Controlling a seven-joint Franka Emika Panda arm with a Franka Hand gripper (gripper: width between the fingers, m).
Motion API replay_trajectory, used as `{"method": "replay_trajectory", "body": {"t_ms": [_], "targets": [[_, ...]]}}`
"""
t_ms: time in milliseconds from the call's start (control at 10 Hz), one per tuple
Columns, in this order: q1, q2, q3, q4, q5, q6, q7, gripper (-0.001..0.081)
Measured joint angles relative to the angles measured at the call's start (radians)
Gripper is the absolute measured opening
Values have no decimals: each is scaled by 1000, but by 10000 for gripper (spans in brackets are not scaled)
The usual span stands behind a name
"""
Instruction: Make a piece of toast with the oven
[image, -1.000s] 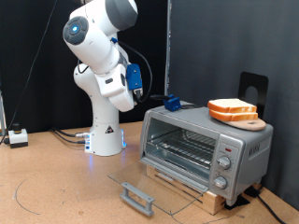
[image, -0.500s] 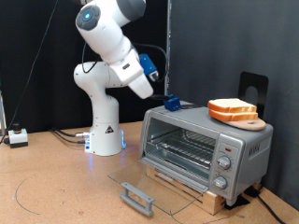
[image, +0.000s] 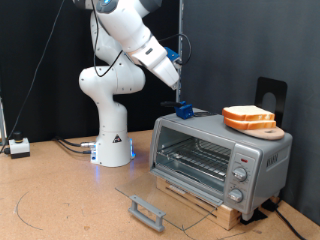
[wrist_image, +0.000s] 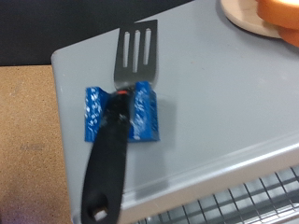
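The silver oven stands at the exterior view's right with its glass door folded down flat and its grey handle out front; the wire rack is bare. Two stacked toast slices lie on a wooden board on the oven's top. A black slotted spatula rests in a blue holder on the oven's top corner. My gripper hangs just above that holder. Its fingers do not show in the wrist view. An orange crust edge shows in the wrist view.
The oven sits on a low wooden pallet on a brown table. A black stand rises behind the oven. A white box with cables lies at the exterior view's left. The robot base stands left of the oven.
The arm has swung up and towards the exterior view's right, bringing the gripper from beside the robot's body to just above the blue holder on the oven's top.
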Motion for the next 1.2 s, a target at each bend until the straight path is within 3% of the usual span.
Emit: {"method": "replay_trajectory", "body": {"t_ms": [100,300,400,700,1200], "targets": [[-2,-52,18,-37,0,30,23,810],[0,-53,18,-40,0,36,-14,810],[4,-73,39,-59,0,92,-47,810],[13,-202,132,-165,0,182,-60,810],[14,-342,290,-317,35,236,81,810]]}}
